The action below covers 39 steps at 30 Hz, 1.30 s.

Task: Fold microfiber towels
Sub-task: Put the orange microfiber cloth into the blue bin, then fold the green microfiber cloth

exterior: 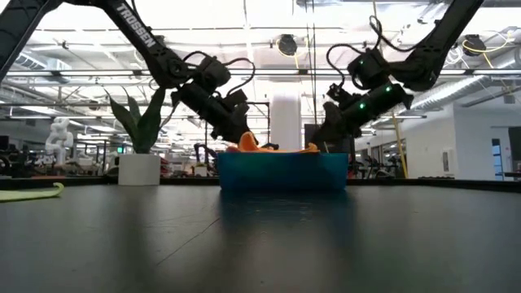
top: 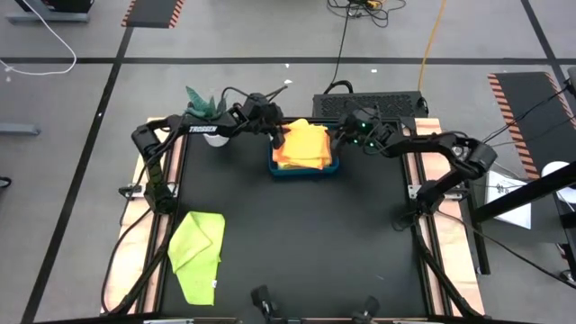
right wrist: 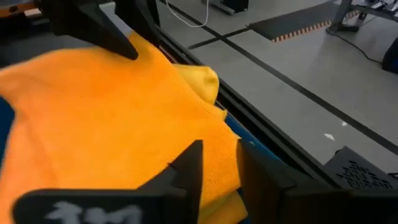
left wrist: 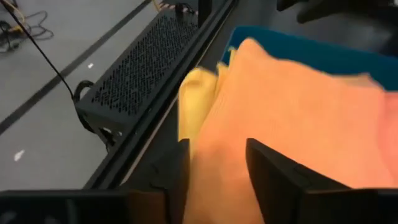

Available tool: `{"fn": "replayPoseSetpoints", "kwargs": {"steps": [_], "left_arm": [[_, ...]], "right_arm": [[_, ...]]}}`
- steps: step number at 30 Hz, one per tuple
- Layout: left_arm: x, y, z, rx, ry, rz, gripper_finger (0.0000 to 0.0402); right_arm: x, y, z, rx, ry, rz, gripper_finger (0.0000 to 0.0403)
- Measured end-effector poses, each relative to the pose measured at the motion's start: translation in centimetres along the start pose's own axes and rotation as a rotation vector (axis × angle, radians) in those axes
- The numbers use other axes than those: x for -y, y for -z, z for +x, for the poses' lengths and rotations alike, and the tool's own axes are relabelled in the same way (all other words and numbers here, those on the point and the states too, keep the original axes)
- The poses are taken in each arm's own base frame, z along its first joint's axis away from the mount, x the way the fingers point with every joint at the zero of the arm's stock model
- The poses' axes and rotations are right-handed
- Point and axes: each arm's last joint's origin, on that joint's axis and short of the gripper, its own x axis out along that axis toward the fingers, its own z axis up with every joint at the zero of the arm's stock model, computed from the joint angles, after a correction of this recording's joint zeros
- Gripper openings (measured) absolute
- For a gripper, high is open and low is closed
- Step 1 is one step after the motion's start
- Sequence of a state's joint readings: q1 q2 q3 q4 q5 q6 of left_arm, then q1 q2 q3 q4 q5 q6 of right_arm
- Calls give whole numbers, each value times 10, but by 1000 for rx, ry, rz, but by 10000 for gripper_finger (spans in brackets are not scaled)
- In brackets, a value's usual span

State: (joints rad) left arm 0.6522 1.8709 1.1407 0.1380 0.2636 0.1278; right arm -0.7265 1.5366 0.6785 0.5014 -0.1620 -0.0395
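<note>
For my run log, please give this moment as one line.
left pincer: open, at tray's left edge | right pincer: open, at right edge | orange towel: in blue tray | lime towel: table front-left

orange towel [top: 304, 144], yellow towel [left wrist: 196, 99], blue tray [exterior: 281, 172], lime green towel [top: 196, 252], black table [top: 297, 234]

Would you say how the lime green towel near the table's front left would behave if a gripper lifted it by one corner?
The lime green towel lies rumpled with a folded-over edge, so it is probably floppy and would drape. It looks thin, so likely light. Pushed, it would probably bunch rather than slide whole.
</note>
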Motion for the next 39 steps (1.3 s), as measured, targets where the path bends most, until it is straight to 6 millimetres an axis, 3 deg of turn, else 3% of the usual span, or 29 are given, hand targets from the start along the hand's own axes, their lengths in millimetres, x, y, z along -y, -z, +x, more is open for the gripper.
{"fn": "replayPoseSetpoints", "kwargs": {"steps": [5, 8, 13, 17, 23, 28, 32, 39], "left_arm": [[18, -18, -12, -12, 12, 30, 195], [34, -35, -32, 18, -24, 70, 206], [77, -63, -86, 61, -41, 164, 206], [119, -67, -134, 18, 8, 210, 189], [171, -34, -179, -286, 25, 182, 155], [197, 13, -190, -574, -29, 127, 134], [207, 51, -185, -675, -58, 92, 134], [199, 109, -178, -834, -122, 115, 165]], "right_arm": [[-3, -14, -18, 21, -2, -4, 144], [-7, -23, -31, 42, -31, -11, 161], [-29, -36, -53, 112, -176, -49, 165], [-59, -32, -67, 142, -323, -98, 159], [-105, -8, -85, 232, -525, -175, 158], [-131, 10, -98, 346, -664, -169, 158], [-143, 21, -108, 411, -714, -176, 158], [-153, 34, -114, 406, -697, -199, 157]]}}
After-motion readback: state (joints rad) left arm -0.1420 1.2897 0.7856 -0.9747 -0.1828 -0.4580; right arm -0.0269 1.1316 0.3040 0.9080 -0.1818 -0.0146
